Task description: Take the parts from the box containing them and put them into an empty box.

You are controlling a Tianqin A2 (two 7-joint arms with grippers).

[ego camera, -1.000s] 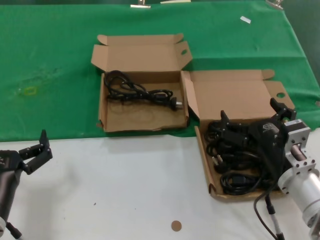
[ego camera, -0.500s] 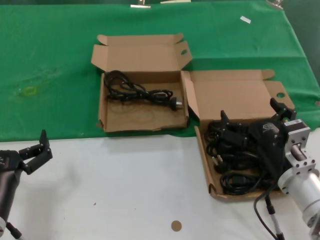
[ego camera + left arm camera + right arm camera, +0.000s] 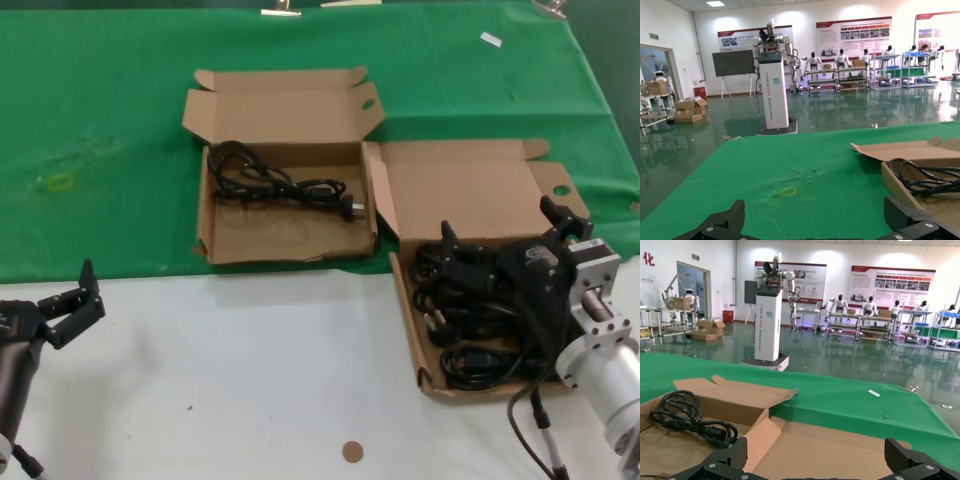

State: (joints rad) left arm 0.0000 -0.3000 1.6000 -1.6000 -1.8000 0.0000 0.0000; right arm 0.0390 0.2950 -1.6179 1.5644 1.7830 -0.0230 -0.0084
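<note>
A worktop point(image 3: 250, 350), half under green cloth, carries two open cardboard boxes. The right box point(image 3: 470, 200) holds most of the coiled black cords point(image 3: 470, 330); the left box point(image 3: 285, 235) already holds one cord point(image 3: 275, 185). The right gripper point(image 3: 500, 235) hangs low over the pile, jaws spread, seemingly to seize a bundle. The left gripper point(image 3: 75, 300) waits aside, jaws released.

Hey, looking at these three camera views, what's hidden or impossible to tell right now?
- Head view: the right claw sits over the cords in the right box; its black body against black cable hides any grip.
- Head view: the tangle prevents counting those cords.
- Right wrist view: only the fingertips show; the cords below are cut off by the edge.
- Left wrist view: the left box runs off the edge; the right box is unseen.
</note>
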